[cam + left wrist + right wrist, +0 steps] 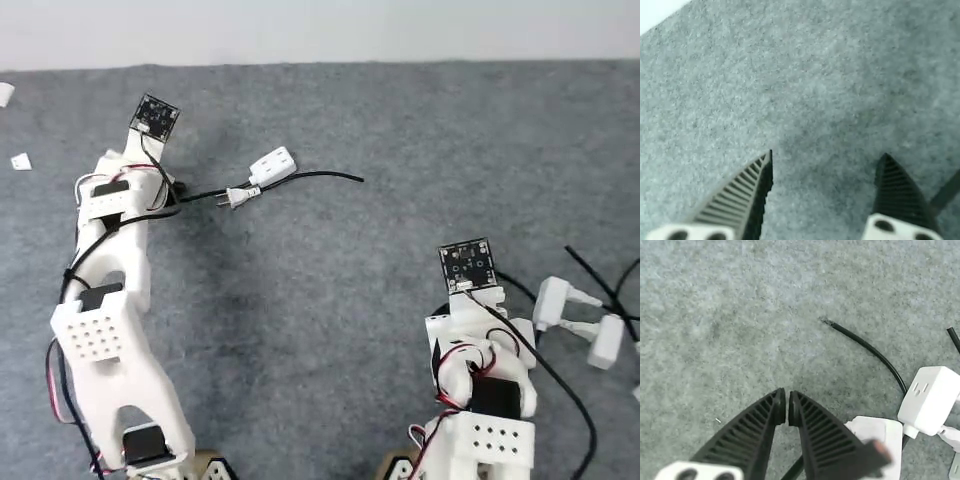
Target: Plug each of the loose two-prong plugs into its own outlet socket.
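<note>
Hovering with jaws spread wide over grey carpet (805,75), the left gripper (826,159) sits beside a black cord (946,192); the loose plug (238,197) lies just beside a white socket (272,166). Closing on cord rather than plug body would likely drag the plug askew. The right gripper (787,396), pinched shut and empty, rests near a second socket (930,400).

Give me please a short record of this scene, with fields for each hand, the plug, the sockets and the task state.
left hand: open, empty, above the grey mat
right hand: shut, empty
plug: on a black cord, loose on the mat
white socket: close beside the plug, nothing inserted
socket block: white, near the right hand, slots free
task state: this plug is not yet inserted
</note>
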`<state>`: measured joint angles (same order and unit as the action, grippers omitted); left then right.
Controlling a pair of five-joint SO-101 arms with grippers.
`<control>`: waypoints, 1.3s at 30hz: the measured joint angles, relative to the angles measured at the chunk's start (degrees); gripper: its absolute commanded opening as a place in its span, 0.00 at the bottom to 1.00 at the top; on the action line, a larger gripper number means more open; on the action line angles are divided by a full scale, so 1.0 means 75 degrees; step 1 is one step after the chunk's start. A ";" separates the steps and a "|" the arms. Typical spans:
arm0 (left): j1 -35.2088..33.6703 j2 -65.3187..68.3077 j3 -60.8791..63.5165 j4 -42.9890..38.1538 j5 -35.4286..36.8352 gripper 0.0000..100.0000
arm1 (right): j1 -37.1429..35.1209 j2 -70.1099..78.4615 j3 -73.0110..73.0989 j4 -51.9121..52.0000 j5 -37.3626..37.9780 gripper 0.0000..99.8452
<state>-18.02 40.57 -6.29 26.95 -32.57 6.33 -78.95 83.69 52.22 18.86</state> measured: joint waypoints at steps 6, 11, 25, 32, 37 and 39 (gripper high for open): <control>-0.0012 0.0000 -0.0035 0.0152 -0.0047 0.31 | 0.0000 0.0000 0.0035 0.0000 0.0000 0.02; 0.0070 -0.0047 -0.0293 0.1301 -0.0516 0.31 | 0.0000 0.0000 0.0082 -0.0012 0.0000 0.02; 0.1500 -0.1336 0.0129 0.4829 -0.0692 0.31 | 0.0000 0.0000 0.0082 -0.0012 0.0000 0.02; 0.1688 -0.1336 0.0129 0.3985 -0.0141 0.31 | 0.0000 0.0000 0.0082 -0.0012 0.0000 0.02; 0.1512 -0.1336 -0.0129 0.2673 0.2098 0.31 | 0.0000 0.0000 0.0082 -0.0012 0.0000 0.02; 0.1536 -0.1336 -0.0199 0.2344 0.3130 0.31 | 0.0000 0.0000 0.0082 -0.0012 0.0000 0.02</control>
<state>-6.51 30.55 -7.78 44.53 -9.10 6.33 -78.95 84.31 52.13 18.86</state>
